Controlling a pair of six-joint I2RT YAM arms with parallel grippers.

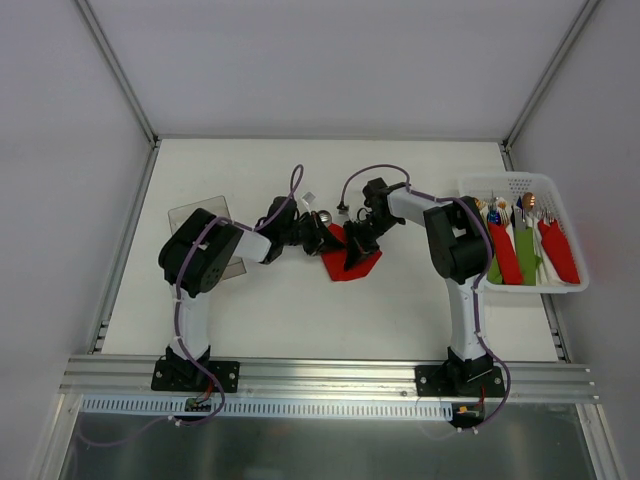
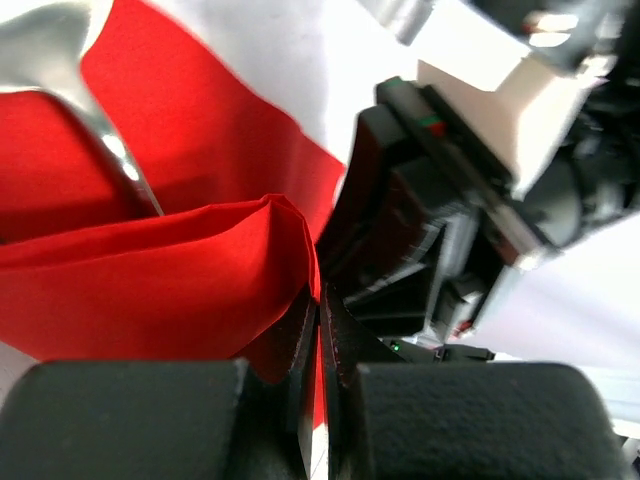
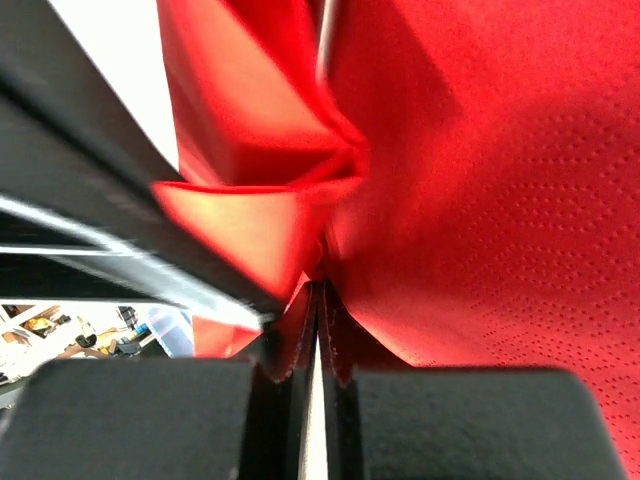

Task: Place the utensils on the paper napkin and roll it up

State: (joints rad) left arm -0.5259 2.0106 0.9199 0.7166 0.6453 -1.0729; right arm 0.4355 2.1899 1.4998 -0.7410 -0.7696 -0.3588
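Note:
The red paper napkin (image 1: 352,265) lies crumpled and folded near the table's middle. My left gripper (image 1: 325,238) comes at it from the left and my right gripper (image 1: 358,245) from the right, and they almost touch. In the left wrist view the left gripper (image 2: 320,300) is shut on a raised fold of the napkin (image 2: 180,270). A shiny silver utensil (image 2: 115,145) lies half under the red paper. In the right wrist view the right gripper (image 3: 320,290) is shut on a bunched fold of the napkin (image 3: 480,200). Most of the utensils are hidden by paper and grippers.
A white basket (image 1: 520,185) at the right edge holds rolled red, green and white bundles with cutlery tips poking out. A clear plastic container (image 1: 200,215) sits at the left, partly under the left arm. Frame posts and walls enclose the table.

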